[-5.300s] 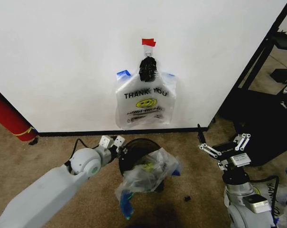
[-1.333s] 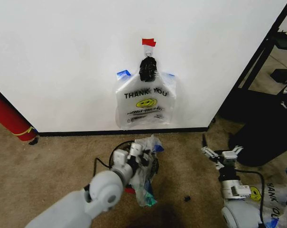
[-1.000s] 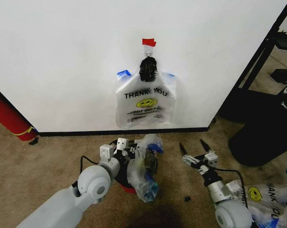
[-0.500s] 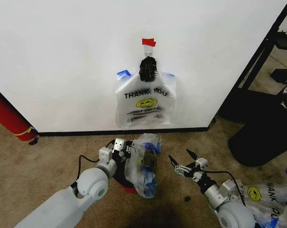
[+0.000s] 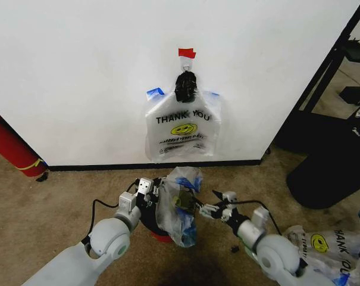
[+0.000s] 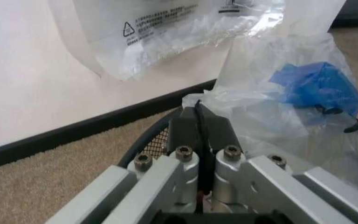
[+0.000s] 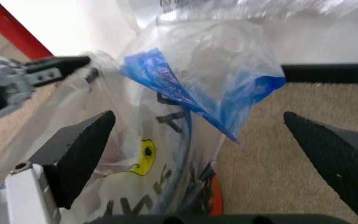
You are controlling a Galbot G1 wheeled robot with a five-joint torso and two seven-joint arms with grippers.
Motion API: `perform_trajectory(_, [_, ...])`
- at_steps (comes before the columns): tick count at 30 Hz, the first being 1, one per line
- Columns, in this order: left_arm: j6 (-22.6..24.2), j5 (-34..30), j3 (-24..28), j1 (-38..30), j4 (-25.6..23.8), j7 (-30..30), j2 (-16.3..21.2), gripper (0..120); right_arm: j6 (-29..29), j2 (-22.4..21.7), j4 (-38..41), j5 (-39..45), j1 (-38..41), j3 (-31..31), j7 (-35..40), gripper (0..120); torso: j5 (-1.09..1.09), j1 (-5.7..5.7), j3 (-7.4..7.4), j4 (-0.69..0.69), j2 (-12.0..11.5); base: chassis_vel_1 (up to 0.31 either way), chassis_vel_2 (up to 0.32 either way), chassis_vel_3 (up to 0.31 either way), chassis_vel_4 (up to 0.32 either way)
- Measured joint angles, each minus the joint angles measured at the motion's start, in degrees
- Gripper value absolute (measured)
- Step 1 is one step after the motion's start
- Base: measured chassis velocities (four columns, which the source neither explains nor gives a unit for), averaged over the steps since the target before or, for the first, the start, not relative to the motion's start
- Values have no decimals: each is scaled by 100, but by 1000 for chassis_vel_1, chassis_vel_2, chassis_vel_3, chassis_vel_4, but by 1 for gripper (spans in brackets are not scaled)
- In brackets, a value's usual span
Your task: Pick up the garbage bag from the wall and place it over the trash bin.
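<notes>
One garbage bag (image 5: 178, 208) is draped over the trash bin (image 5: 149, 219), hiding most of the mesh; the bin's red base (image 5: 162, 236) peeks out below. My left gripper (image 5: 156, 190) is shut on the bag's edge at the bin's rim (image 6: 160, 140), on the bin's left side. From the right, my right gripper (image 5: 202, 210) is open beside the bag, and its fingers (image 7: 79, 149) straddle the crumpled plastic (image 7: 185, 116) and its blue patch (image 7: 166, 79). Another bag (image 5: 182, 128) hangs on the wall (image 5: 78, 71) from a hook (image 5: 185, 86) under red tape (image 5: 187, 53).
A red cylinder (image 5: 10, 146) leans at the left by the black baseboard (image 5: 96, 167). At the right stand a large black object (image 5: 328, 173) and a black frame (image 5: 322, 77). More printed bags (image 5: 322, 244) lie at the lower right, and a small black bit (image 5: 234, 248) rests on the carpet.
My right arm has swung left across the carpet until its open fingers reach the bag on the bin. The left gripper keeps its hold on the bag's edge and has shifted little.
</notes>
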Motion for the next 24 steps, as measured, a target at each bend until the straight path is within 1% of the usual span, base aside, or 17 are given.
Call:
perform_trajectory(2, [-16,11,-40,12,-15,7,2,0,-441,73,-59,249,282,-123,166,100,0,0,0,0,0,0,0,0,0])
perform_trajectory(3, [-16,11,-40,12,-15,7,2,0,-441,73,-59,249,282,-123,166,100,0,0,0,0,0,0,0,0,0])
perform_trajectory(5, [-28,17,-92,42,-39,9,4,0,-842,182,-121,429,478,-180,196,100,0,0,0,0,0,0,0,0,0])
perform_trajectory(9, [-46,19,-165,137,-115,10,29,0,-1545,416,-155,527,668,-224,296,100,0,0,0,0,0,0,0,0,0])
perform_trajectory(10, [-46,19,-165,137,-115,10,29,0,-1545,416,-155,527,668,-224,296,100,0,0,0,0,0,0,0,0,0])
perform_trajectory(11, [-54,19,-182,177,-147,9,35,0,-1856,499,-155,554,711,-228,408,100,-1,0,0,0,0,0,0,0,0])
perform_trajectory(12, [-62,19,-191,208,-168,8,37,0,-2012,568,-168,572,733,-241,515,100,0,0,0,0,0,0,0,0,0])
perform_trajectory(16, [-98,29,-209,298,-203,4,40,0,-2199,757,-312,578,774,-253,865,100,0,0,0,0,0,0,0,0,0])
perform_trajectory(21, [-158,88,-188,340,-185,4,8,0,-2245,874,-435,581,761,-197,928,100,0,0,0,0,0,0,0,0,0])
perform_trajectory(24, [-179,99,-175,360,-185,2,-12,0,-2239,935,-483,593,731,-164,988,90,0,0,0,0,0,0,0,0,0])
